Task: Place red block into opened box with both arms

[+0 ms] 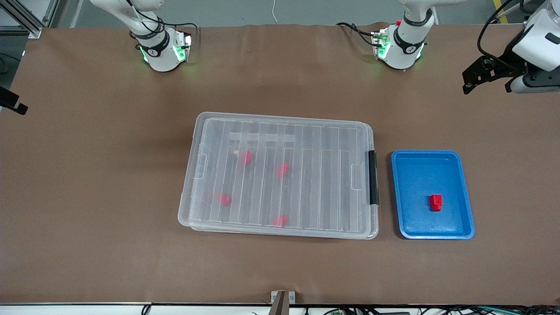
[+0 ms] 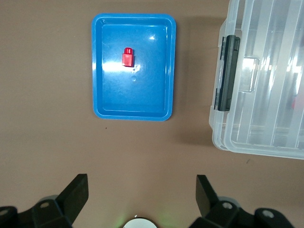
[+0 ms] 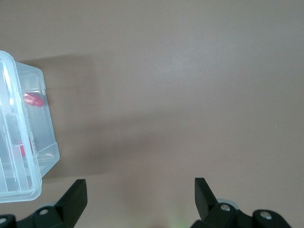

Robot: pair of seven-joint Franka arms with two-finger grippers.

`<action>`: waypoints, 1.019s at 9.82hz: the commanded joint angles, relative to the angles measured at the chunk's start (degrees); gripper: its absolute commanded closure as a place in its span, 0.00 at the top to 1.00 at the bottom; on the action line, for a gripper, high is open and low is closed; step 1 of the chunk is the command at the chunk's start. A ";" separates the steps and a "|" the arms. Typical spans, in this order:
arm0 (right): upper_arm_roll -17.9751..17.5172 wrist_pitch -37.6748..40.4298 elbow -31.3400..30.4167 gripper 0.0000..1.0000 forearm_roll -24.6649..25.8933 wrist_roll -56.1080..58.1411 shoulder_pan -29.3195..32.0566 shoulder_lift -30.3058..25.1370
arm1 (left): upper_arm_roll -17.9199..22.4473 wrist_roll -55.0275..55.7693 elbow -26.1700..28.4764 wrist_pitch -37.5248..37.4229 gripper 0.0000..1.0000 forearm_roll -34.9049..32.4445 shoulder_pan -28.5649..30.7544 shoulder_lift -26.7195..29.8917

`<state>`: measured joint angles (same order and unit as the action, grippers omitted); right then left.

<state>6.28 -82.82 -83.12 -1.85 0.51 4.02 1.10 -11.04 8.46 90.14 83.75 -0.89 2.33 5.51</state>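
A matte brown worktop [image 1: 87, 183], smooth and faintly creased, is seen under both white arms. The right gripper [image 3: 140, 197], of black plastic with two angular fingers, is held above bare worktop just off the box's corner at the right arm's end; its fingers are spread wide and nothing is held between them. In the front view only a dark tip at the picture's edge may belong to it.

At the middle of the worktop lies the large shallow rectangular box of clear plastic [image 1: 192, 218], with rounded corners. Its ribbed clear lid [image 1: 306, 175] is seen lying closed on top, and a narrow black latch [image 1: 372, 177] sits on the short end toward the left arm's end of the worktop. Four small red blocks [image 1: 282, 170] are seen blurred through the ribs inside.

Just beside the latch end, apart from the box, lies a smaller rectangular tray of glossy blue plastic [image 1: 404, 218] with a raised rim. The tiny bright-red plastic block [image 1: 435, 202], squarish with a narrower stepped end, rests in this tray, toward the rim nearer the front camera.

The left gripper [image 2: 142, 194], black and two-fingered, is held in the air above bare worktop near the tray; its fingers are spread wide and empty.
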 commanded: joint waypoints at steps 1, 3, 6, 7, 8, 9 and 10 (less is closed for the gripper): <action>-0.04 -0.06 -0.73 1.00 -0.69 -0.16 0.29 -1.01 | -0.30 0.51 -0.32 -1.13 1.00 -0.07 0.04 -1.55; -0.12 -0.06 -0.73 1.00 -0.69 -0.24 0.20 -1.01 | -0.04 0.16 -0.67 -1.13 1.00 -0.16 0.22 -1.73; -1.61 -0.75 -0.90 1.00 -1.39 -0.24 -8.11 0.83 | 0.31 -0.54 -1.11 -1.13 1.00 -0.16 1.09 -2.86; -1.62 -4.07 -1.08 1.00 -2.27 -0.42 -11.55 3.53 | 0.31 -0.55 -0.67 -1.48 1.00 -0.16 1.01 -3.56; -1.62 -8.02 -1.17 1.00 -2.80 -1.38 -14.02 6.69 | 0.23 -0.46 -1.02 -1.31 1.00 -0.77 0.83 -5.14; -1.70 -12.23 -1.17 1.00 -2.89 -7.91 -17.26 10.29 | 0.23 -0.46 -1.11 -1.05 1.00 -1.30 0.92 -6.89; -1.71 -13.41 -1.34 1.00 -2.89 -12.85 -20.25 13.64 | 0.23 -0.46 -0.85 1.31 1.00 -1.30 1.01 -9.43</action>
<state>4.03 -94.66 -85.09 -3.92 -7.35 -13.33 10.47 -10.62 8.33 89.18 83.78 -1.17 3.29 0.10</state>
